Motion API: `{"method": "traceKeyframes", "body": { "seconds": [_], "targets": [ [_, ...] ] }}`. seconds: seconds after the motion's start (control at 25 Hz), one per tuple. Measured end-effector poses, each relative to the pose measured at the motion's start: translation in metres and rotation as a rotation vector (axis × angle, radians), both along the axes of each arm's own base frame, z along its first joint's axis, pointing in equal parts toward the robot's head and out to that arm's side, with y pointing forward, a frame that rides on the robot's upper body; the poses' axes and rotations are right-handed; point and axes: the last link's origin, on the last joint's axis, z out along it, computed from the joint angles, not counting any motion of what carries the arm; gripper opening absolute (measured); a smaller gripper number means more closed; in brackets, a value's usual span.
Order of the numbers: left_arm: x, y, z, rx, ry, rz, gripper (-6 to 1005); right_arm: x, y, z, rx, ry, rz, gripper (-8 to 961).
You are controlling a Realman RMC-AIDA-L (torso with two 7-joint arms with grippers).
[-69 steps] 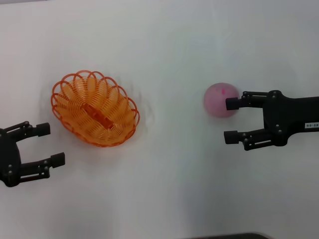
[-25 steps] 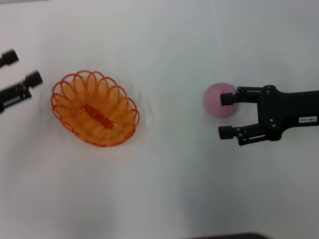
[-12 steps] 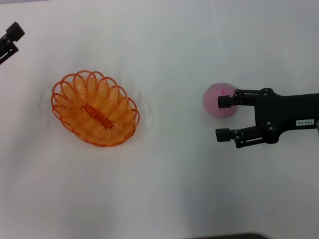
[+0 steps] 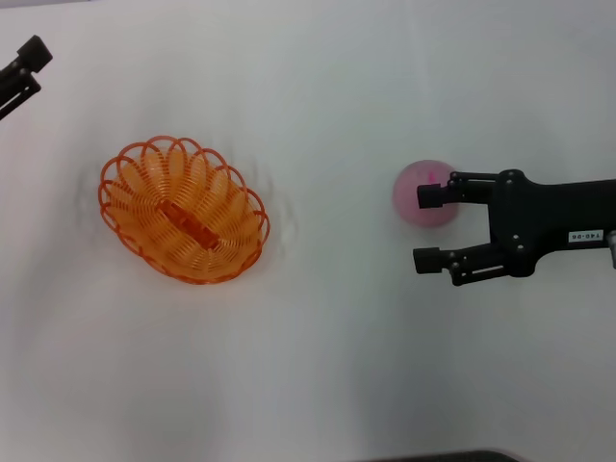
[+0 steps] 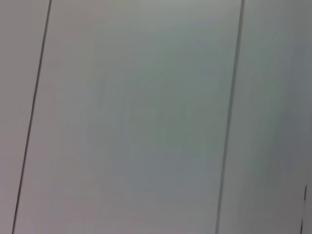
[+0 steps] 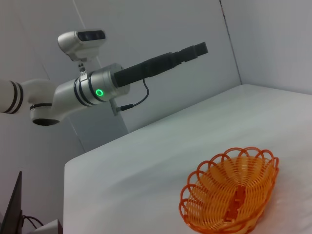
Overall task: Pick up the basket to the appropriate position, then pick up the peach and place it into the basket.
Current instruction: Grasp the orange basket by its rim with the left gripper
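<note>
1. The white bench (image 4: 318, 366) fills the head view and carries both task things, well apart from each other.
2. The left arm (image 6: 92, 90) is raised high off the bench; in the right wrist view it stretches out level in front of a pale wall (image 6: 161, 29), with a green light on its silver joint.
3. The basket (image 4: 183, 221) sits on the bench on the robot's left side. It rests upright with nothing inside, and the flat orange bar shows at its base.
4. The right end effector (image 4: 425, 227) lies low over the bench on the robot's right. Its two black fingers are spread wide and point toward the basket.
5. The peach (image 4: 426, 192) rests on the bench at the right end effector. The farther fingertip overlaps its top in the head view, while the nearer finger lies just beside it; the peach is not gripped.
6. The left end effector (image 4: 23, 69) shows only as dark tips at the far left edge of the head view, and it is wide open.
</note>
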Motion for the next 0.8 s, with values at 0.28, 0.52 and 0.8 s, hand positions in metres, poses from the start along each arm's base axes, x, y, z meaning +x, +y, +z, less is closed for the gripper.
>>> {"method": "traceKeyframes", "body": {
  "seconds": [0.28,0.52,0.8],
  "targets": [
    [0.003,0.009,0.011,-0.046,0.022,0.034,843,-0.001,0.001,0.000,-0.002,0.000,0.001,940],
    [0.006,0.020,0.013,-0.133,0.068,0.106,843,-0.001,0.001,-0.001,-0.005,0.002,-0.003,941],
    [0.019,0.036,0.012,-0.301,0.149,0.208,843,-0.001,0.001,-0.001,-0.006,0.001,-0.003,941]
  ]
}}
